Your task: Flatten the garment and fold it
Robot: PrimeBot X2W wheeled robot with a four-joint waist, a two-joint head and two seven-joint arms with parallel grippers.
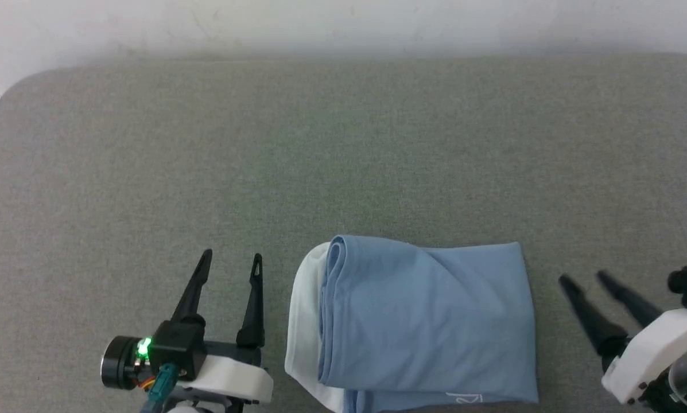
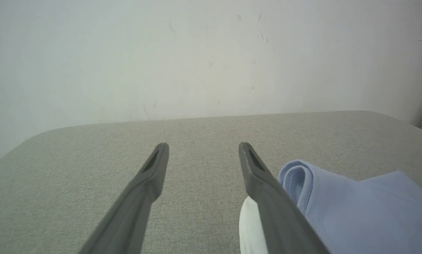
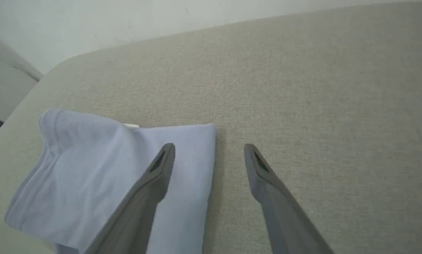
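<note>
Both left hand (image 1: 232, 254) and right hand (image 1: 582, 277) gape beside the garment (image 1: 423, 321); head view shows its script mark (image 1: 464, 397).

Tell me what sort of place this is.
Probably a plain indoor test bench or lab rather than a home: a grey fabric-covered table with rounded corners stands against a bare, scuffed white wall, and a folded light blue garment lies between the left tool and right tool.
</note>
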